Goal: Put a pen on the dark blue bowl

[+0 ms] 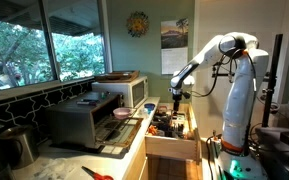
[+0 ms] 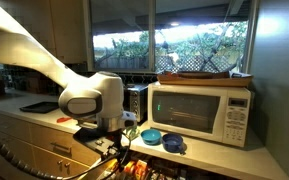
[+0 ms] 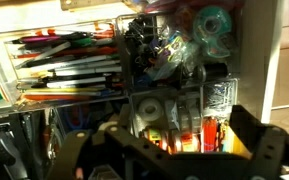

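Observation:
Several pens [image 3: 69,62] lie side by side in the left compartments of an open drawer's organiser. My gripper [image 3: 164,150] hangs over the drawer, open and empty, its two dark fingers framing tape rolls and small items. In both exterior views the gripper [image 1: 177,95] [image 2: 106,140] sits above the open drawer [image 1: 172,126]. The pink bowl [image 1: 121,114], small with a pinkish inside, stands on the counter edge by the silver toaster oven [image 1: 79,122].
A white microwave [image 2: 204,112] stands on the counter, also in an exterior view [image 1: 124,90]. Two small round blue dishes [image 2: 159,140] sit in front of it. Windows run behind the counter. The robot base [image 1: 244,164] stands beside the drawer.

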{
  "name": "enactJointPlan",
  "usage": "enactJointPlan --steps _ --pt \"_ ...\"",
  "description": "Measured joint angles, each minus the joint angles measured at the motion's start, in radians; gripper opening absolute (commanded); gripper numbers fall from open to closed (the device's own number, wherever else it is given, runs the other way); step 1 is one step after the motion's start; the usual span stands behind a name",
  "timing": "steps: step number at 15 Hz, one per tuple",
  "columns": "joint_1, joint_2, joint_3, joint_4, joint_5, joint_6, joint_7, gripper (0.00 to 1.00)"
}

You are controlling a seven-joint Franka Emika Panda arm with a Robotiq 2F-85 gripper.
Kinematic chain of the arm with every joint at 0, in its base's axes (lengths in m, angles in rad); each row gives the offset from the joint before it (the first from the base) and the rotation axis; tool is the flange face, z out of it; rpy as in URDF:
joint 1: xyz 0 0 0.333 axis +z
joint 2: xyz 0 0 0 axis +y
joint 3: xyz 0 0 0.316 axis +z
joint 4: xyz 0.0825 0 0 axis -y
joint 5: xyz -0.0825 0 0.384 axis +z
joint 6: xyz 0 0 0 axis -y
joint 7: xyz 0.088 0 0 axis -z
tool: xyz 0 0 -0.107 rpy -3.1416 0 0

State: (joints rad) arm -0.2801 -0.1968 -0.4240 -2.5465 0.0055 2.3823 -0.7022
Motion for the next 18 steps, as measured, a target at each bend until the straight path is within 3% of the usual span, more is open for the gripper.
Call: enactJointPlan --steps 3,12,18 --pt "-0.026 -0.009 -0.021 -0.063 0.008 0.09 -0.01 1.0" --pt "-0.024 -0.004 -0.012 -0.044 0.022 0.092 -0.011 1.0" --pt "-0.029 0.171 -0.025 0.048 0.059 0.218 -0.042 1.0"
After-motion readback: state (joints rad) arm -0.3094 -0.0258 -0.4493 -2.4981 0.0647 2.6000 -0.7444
